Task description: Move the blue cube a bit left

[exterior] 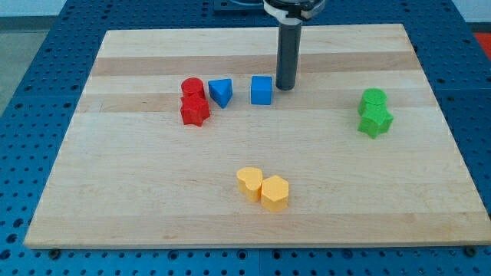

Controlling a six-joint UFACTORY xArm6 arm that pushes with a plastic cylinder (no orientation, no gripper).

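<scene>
Just left of my tip (285, 87), the blue cube (261, 90), untouched, nothing held.

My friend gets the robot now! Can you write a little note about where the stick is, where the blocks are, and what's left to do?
My tip rests on the board just to the view's right of the blue cube, close beside it; whether they touch is hard to tell.
The blue triangular block sits to the cube's left with a gap between them, and the two red blocks are further left, bunched together.
The green pair is at the view's right, the yellow pair near the bottom.
Done: tip lined up on the cube's right side.
Left: probably a short push toward the view's left, stopping before the triangular block.
</scene>
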